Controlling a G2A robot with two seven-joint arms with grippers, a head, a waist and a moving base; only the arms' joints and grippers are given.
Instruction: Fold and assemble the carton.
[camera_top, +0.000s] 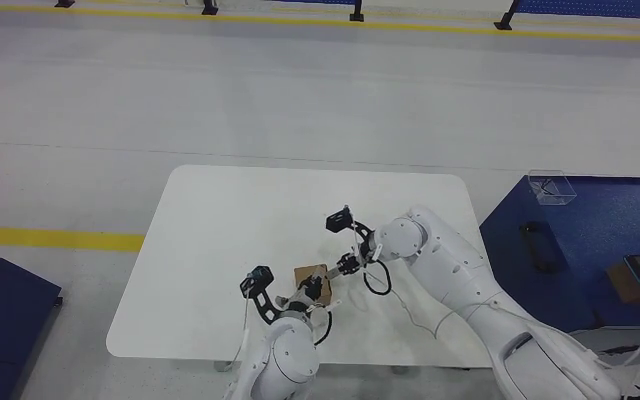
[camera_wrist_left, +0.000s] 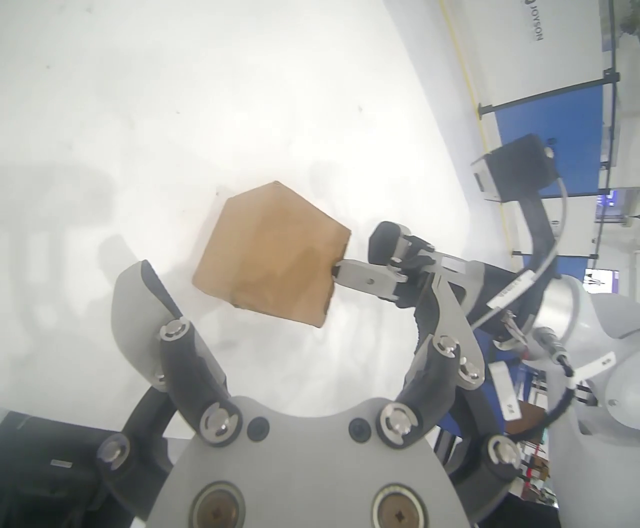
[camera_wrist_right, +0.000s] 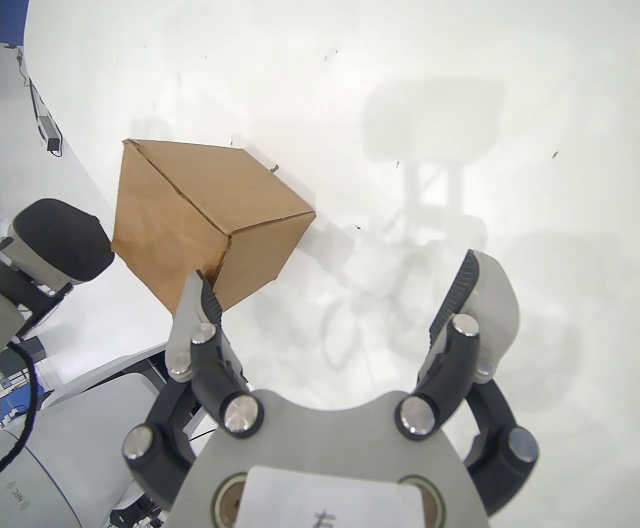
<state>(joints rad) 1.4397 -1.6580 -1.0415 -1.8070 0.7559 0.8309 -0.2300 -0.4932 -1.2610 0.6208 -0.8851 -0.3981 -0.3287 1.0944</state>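
Carton (camera_top: 310, 272) is sitting on the white desk (camera_top: 230, 230), grey floor (camera_top: 300, 90) surrounding it. Left gripper (camera_wrist_left: 285, 300) and right gripper (camera_wrist_right: 337, 275) are hanging with jaws released, the right apparently touching the carton.

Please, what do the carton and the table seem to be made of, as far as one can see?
Carton: brown cardboard with a matte finish; it shows creased fold lines and raw cut edges.
Table: smooth white top, probably laminate or painted board; it takes soft shadows without sharp reflections and bears small dark marks. Its core is hidden.
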